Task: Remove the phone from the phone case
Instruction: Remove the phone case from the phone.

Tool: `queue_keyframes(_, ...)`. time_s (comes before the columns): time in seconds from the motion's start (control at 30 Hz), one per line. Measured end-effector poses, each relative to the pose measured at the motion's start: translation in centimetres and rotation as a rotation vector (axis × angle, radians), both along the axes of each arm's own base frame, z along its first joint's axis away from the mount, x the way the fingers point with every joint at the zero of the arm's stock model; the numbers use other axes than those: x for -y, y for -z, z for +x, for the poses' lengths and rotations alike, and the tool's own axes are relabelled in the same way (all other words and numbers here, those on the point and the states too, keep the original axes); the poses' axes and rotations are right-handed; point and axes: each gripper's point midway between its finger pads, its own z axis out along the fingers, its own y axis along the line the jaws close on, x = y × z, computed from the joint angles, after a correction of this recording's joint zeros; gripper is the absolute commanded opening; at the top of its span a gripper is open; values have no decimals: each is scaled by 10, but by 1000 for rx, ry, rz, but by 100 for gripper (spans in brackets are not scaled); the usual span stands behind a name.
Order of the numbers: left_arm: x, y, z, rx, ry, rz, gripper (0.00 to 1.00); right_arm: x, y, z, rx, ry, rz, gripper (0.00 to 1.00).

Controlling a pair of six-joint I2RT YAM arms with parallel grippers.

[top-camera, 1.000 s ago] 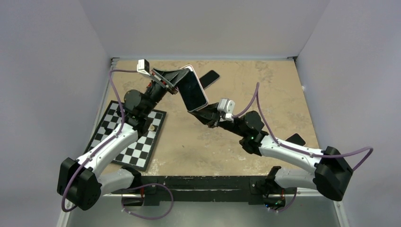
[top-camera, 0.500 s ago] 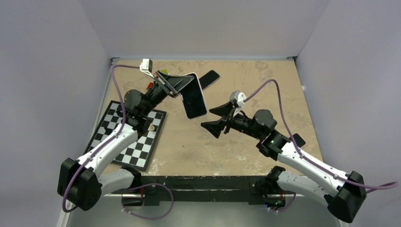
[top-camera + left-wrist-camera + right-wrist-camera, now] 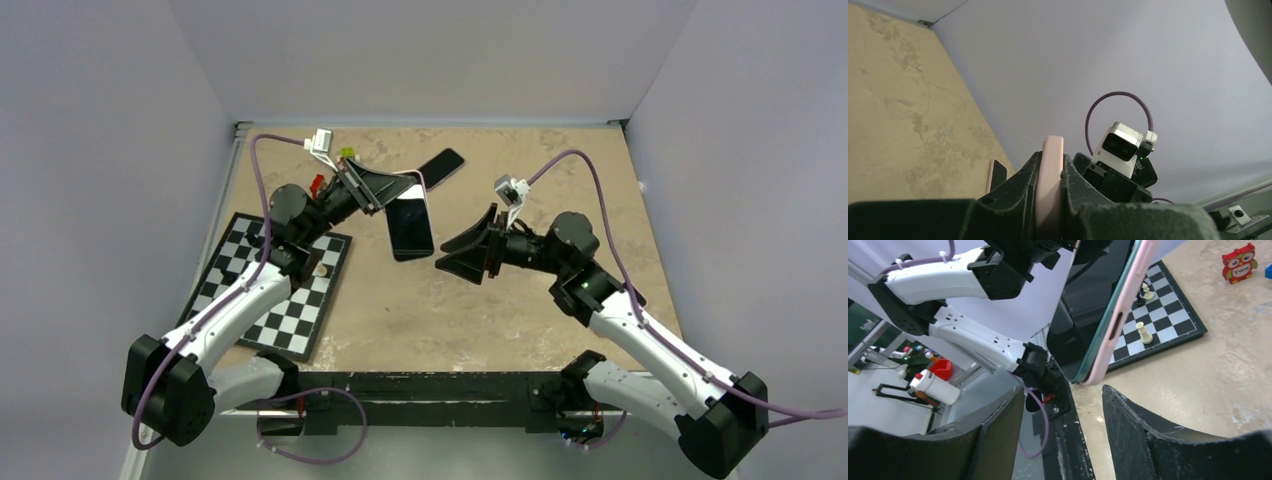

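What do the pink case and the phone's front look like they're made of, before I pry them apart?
Pink case: probably soft silicone or rubbery plastic with a matte finish. Its rounded edge shows no sharp glare. Phone: the front looks like glossy glass, dark and smooth with a faint sheen. Looks alone cannot confirm how soft the case is.

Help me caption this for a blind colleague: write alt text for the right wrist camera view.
A phone in a pink case hangs tilted in the air, seen nearly edge-on, just beyond the right tool, whose two black fingers stand open and empty. Behind lie a chessboard with white pieces and a red owl toy.
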Motion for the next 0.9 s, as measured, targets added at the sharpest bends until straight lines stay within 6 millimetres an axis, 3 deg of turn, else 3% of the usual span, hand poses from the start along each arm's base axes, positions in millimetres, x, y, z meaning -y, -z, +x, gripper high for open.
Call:
queue_keyframes(0.1, 0, 3, -1, 1, -2, 22, 0, -2, -7, -4, -18, -26, 21, 52)
queue_keyframes(0.5, 0, -1, -7, 18, 21, 19, 0, -12, -15, 0, -91, -62, 86, 46)
queue_keyframes(0.9, 10, 10, 1, -2, 55, 3, 0, -21, 3, 17, -174, -49, 71, 47)
